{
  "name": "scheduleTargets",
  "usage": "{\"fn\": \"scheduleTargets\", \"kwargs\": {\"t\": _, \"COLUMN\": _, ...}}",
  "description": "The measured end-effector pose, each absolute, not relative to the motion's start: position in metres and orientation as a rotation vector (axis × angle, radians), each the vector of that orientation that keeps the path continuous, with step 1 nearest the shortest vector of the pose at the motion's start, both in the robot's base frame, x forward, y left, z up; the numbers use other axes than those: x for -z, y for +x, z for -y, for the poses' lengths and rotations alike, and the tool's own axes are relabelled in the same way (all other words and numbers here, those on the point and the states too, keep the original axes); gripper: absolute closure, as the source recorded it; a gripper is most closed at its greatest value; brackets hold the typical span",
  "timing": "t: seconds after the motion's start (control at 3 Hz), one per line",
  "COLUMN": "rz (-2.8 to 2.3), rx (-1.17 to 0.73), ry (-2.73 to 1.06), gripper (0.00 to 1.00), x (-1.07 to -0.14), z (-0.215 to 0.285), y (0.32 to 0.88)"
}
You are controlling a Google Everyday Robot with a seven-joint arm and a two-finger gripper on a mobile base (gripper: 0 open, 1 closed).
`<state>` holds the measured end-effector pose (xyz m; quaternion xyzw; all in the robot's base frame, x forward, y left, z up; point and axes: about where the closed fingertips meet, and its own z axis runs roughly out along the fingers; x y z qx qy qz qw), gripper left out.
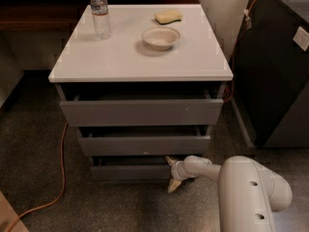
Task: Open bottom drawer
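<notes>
The bottom drawer point(135, 170) is the slimmest, narrowest grey front of three, low under the white-topped cabinet point(140, 47), pulled out slightly with a dark gap above its front. My gripper point(172, 174) is at the drawer's right end, its fingers spread open, one fingertip point(170, 160) at the front's top edge and the other below near the floor. The white arm point(241, 187) reaches in from the lower right. Above sit the mid-sized drawer point(144, 144) and the widest drawer point(141, 111), both slightly open.
On the cabinet top stand a water bottle point(100, 12), a white bowl point(161, 37) and a yellow sponge point(168, 16). An orange cable point(60, 178) runs over the floor at the left. A dark cabinet point(277, 66) stands at the right.
</notes>
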<state>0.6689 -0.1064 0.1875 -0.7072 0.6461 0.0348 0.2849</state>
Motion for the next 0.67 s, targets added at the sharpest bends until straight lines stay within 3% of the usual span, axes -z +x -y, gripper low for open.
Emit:
{"fn": "scheduleTargets", "kwargs": {"t": 0.33, "rz": -1.756, "rx": -0.087, "ry": -1.848, "gripper": 0.04, "x": -0.1795, "z": 0.1034, "y": 0.6809}}
{"fn": "scheduleTargets", "kwargs": {"t": 0.67, "rz": -1.784, "rx": -0.097, "ry": -1.835, "gripper": 0.26, "x": -0.1753, "z": 0.104, "y": 0.6846}}
